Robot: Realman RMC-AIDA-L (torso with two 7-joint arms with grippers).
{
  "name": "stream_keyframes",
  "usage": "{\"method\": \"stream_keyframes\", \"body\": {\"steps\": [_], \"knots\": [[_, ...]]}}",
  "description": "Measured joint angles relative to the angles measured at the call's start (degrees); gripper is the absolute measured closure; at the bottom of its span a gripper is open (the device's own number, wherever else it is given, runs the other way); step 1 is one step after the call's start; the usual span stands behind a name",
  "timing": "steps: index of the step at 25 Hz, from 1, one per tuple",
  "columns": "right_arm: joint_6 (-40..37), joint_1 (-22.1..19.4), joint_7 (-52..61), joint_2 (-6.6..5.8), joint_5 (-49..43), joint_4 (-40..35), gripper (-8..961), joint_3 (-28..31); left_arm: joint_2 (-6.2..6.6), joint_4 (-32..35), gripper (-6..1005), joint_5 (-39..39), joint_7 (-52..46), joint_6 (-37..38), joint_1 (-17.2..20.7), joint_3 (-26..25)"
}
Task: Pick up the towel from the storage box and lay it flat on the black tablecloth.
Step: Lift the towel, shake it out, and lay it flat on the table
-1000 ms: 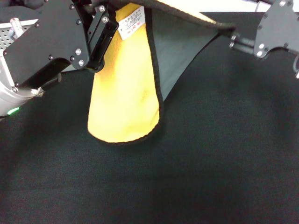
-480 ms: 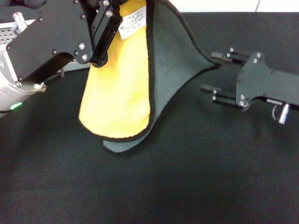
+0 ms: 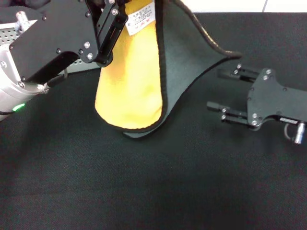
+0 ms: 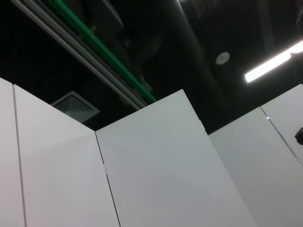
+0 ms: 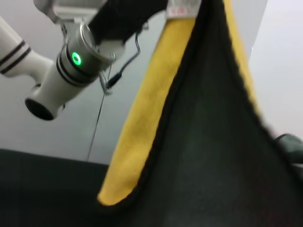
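The towel (image 3: 144,81) is pinched high by the left gripper (image 3: 108,36) for spreading; the right gripper (image 3: 225,93), jaws spread, is held beside a corner

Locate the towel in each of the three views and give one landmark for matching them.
Head view: the towel hangs from the left gripper at top centre, its lower edge just above the black tablecloth.
Left wrist view: not in it; only ceiling and white panels show.
Right wrist view: the towel fills the middle and right.
Shared landmark: the white label, also seen at the right wrist view's top edge.
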Motion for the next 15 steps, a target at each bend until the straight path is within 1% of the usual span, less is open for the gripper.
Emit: {"method": "stream_keyframes", "body": {"steps": [6, 11, 15], "knots": [[-0.4, -2.5, 1.8, -0.36, 0.2, -4.2, 307, 3.7, -0.10, -0.1, 966, 0.2, 0.0, 0.0, 0.6, 0.0], [-0.3, -4.2, 2.2, -0.39, -0.1, -6.8, 312, 4.0, -0.18, -0.1, 966, 0.0, 0.0, 0.0, 1.1, 0.0], [0.6, -4.5, 2.2, -0.29, 0.0, -7.7, 318, 4.0, -0.18, -0.1, 965, 0.0, 0.0, 0.0, 1.2, 0.0]]}}
